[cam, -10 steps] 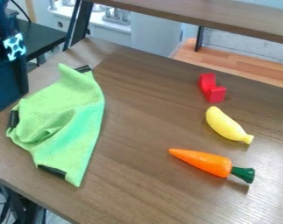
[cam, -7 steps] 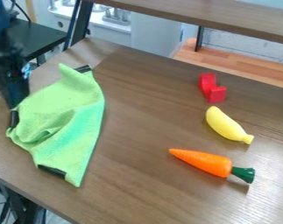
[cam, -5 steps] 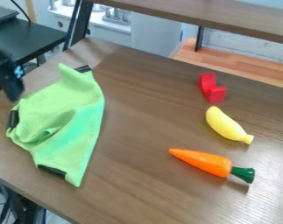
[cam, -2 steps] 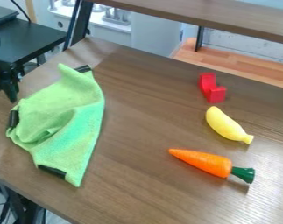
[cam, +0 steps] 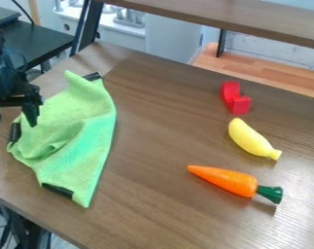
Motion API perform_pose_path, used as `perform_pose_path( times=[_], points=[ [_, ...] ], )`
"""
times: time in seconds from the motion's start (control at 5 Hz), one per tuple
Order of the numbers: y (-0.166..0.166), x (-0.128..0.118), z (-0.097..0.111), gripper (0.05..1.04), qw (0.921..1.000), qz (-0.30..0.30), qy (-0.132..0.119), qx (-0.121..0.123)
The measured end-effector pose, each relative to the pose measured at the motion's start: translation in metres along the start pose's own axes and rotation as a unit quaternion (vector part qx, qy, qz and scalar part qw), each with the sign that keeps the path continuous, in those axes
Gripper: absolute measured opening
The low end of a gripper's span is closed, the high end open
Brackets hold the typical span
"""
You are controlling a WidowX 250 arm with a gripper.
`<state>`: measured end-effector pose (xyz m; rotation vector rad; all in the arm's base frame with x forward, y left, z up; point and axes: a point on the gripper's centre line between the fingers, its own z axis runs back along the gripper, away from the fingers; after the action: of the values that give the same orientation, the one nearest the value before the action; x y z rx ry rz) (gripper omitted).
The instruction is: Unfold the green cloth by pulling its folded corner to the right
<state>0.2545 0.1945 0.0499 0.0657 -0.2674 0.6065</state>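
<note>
We see the black claw (cam: 13,125) at the left of the view, its two fingers spread apart with nothing pinched between them. It hangs by the left edge of a green cloth (cam: 83,138), one finger in front of the fabric as we look at it; whether that finger touches, we cannot tell. The cloth lies rumpled on the left part of the brown wood-grain surface (cam: 152,194), with black tabs (cam: 57,190) along its edges, a peaked corner towards the back and loose folds near its middle. We judge it light, soft and limp, likely a microfibre towel: nothing to break and little to slip, though it will sag and trail from wherever we grip it. The raised folds look like our best hold, since the fingers can straddle a ridge and gather a good pinch; the flat front part would be harder, with the tips apt to skate over it. The tabs look stiffer than the weave, so we would rather close on bare fabric. Well apart, towards the right, lie a red notched block (cam: 235,98), a yellow toy banana (cam: 251,138) just in front of it, and an orange toy carrot (cam: 225,179) with a green top, nearer to us.
</note>
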Motion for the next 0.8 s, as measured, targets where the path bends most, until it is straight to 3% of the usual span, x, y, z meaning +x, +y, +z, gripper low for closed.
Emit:
perform_pose_path(
  times=[0.8],
  points=[
    [-0.004, -0.001, -0.018, 0.978, 0.9992, 0.006, 0.021, 0.035]
  ],
)
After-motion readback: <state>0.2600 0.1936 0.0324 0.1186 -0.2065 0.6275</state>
